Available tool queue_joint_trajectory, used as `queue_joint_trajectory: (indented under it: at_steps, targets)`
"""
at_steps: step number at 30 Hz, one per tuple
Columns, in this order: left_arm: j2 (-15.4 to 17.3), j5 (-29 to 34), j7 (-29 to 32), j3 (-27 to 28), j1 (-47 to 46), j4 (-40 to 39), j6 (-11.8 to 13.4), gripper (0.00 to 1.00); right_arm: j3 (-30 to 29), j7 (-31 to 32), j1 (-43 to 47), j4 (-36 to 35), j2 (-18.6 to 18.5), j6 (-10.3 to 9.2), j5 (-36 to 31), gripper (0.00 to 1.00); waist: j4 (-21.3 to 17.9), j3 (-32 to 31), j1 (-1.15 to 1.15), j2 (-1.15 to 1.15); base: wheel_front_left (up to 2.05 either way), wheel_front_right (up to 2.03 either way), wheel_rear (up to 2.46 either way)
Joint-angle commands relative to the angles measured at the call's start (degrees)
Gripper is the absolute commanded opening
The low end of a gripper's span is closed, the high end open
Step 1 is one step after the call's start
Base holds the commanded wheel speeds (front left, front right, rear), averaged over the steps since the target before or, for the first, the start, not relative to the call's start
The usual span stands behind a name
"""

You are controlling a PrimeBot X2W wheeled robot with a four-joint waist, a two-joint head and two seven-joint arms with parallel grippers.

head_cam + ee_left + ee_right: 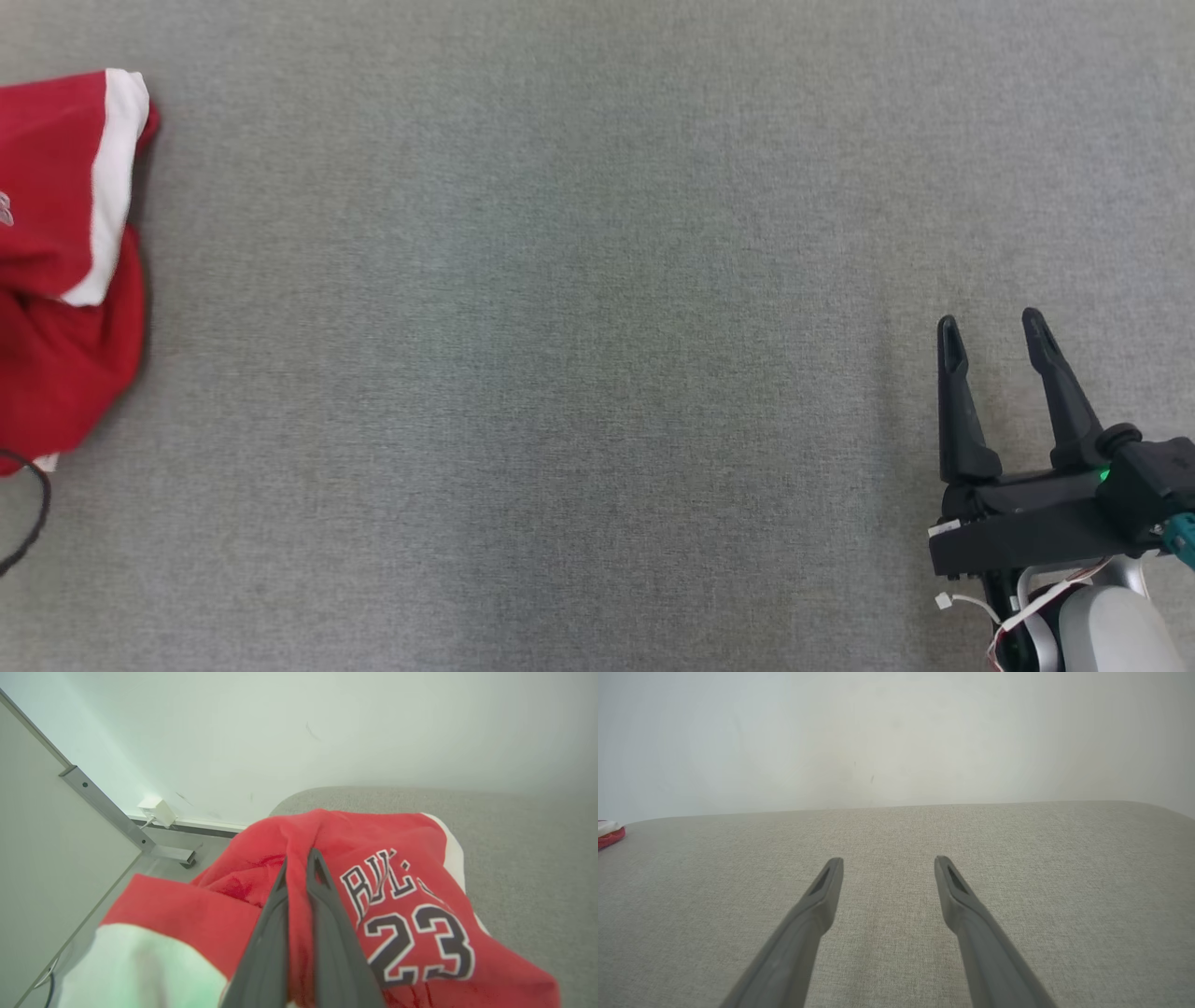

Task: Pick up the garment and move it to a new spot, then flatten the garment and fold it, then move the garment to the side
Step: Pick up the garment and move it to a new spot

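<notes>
The garment (65, 271) is a red jersey with white trim, bunched at the far left edge of the grey table in the head view. In the left wrist view the garment (402, 896) shows dark lettering and the number 23, and my left gripper (299, 865) is shut on a ridge of its red cloth pinched between the fingers. My right gripper (994, 327) hovers at the lower right of the table, open and holding nothing. The right wrist view has my right gripper (887, 863) spread over bare cloth, with a sliver of the garment (609, 835) at the far left.
The grey fabric table (579, 373) stretches wide between garment and right gripper. A black cable (28, 513) loops at the left edge. Past the table's left end in the left wrist view are a white wall, a metal frame leg (121, 821) and a white socket box (156, 809).
</notes>
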Motion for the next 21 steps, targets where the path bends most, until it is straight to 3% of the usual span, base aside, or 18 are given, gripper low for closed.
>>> queue_joint_trajectory:
  at_steps: [1, 9, 15, 21]
  targets:
    - [0.3, 0.5, -2.3, -0.1, -1.5, -1.4, 0.1, 0.0, 0.0, -0.4, 0.9, 0.2, 0.1, -0.12, -0.1, 1.0, 0.9, -1.5, 0.0, -0.01, 0.0, 0.0, 0.0]
    - [0.0, 2.1, -8.8, -2.5, -6.5, -10.1, -0.9, 0.0, 0.9, -1.7, 1.6, 2.9, 0.6, -0.12, 1.0, 1.0, 1.1, -5.8, 0.0, -0.01, 0.0, 0.0, 0.0]
    - [-1.0, 2.5, -8.1, -4.9, -9.4, -17.4, -1.5, 0.0, 1.5, -3.2, 2.2, 4.9, 1.1, -0.12, 1.9, 1.0, -1.0, -8.0, 0.0, -0.01, 0.0, 0.0, 0.0]
    - [-3.9, 2.2, -4.5, -8.7, -12.0, -27.5, -1.6, 0.0, 2.0, -5.0, 2.6, 7.4, 1.4, -0.12, 3.4, 1.0, -5.1, -10.1, 0.0, -0.01, 0.0, 0.0, 0.0]
